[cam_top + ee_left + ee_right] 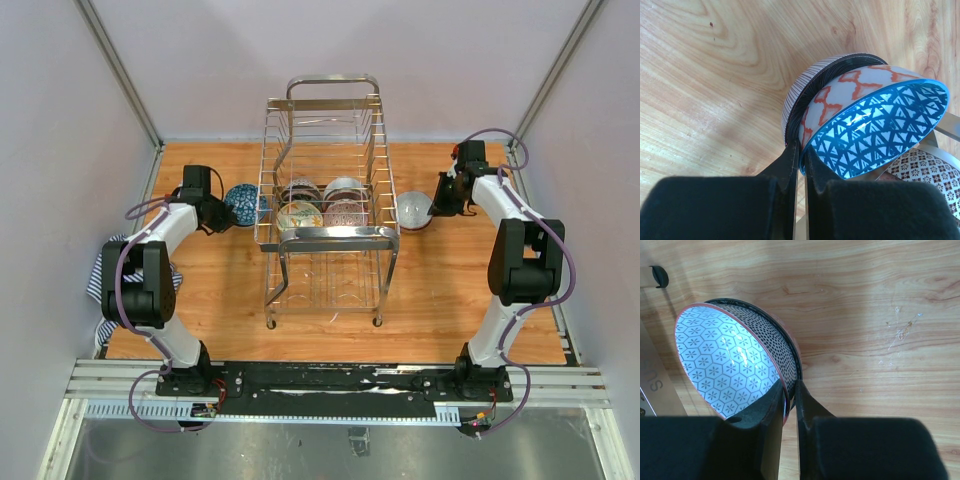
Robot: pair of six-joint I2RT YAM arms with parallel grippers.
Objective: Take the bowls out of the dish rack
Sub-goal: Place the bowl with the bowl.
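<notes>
Overhead: dish rack (pixel 337 233) stands mid-worktop (pixel 450 300) with four bowls (pixel 300 214) in its far half, seen through the wires, so their patterns are hard to make out. Left gripper (pixel 222 212) is just left of the rack at a blue bowl (pixel 243 205). Right gripper (pixel 437 205) is just right of the rack at a white bowl (pixel 413 207). From above the fingers themselves cannot be made out, nor whether either bowl rests on the worktop. Left wrist view fills this in: gripper clamped on the near rim of the blue bowl, one finger (pixel 790 165) outside, the other inside. Bowl is tilted, with blue triangle pattern inside and orange lattice outside. Right behind it is a striped bowl (pixel 805 85) that the overhead view does not show; whether the outer finger also bears on it, cannot tell. Lower right corner: part of a brown-flowered bowl (pixel 932 175) and a bit of the dish rack's bar, both cut off by the frame edge. Right wrist view: gripper clamped on the white bowl's rim, hexagon-flower print inside, black speckle outside. A dark rim shows just behind it; second bowl or shadow, cannot tell. Metal strip (pixel 655 385) with partial lettering at the left edge, cut off. Striped cloth (pixel 105 265) at the left worktop edge, mostly hidden under the left arm (pixel 150 280).
</notes>
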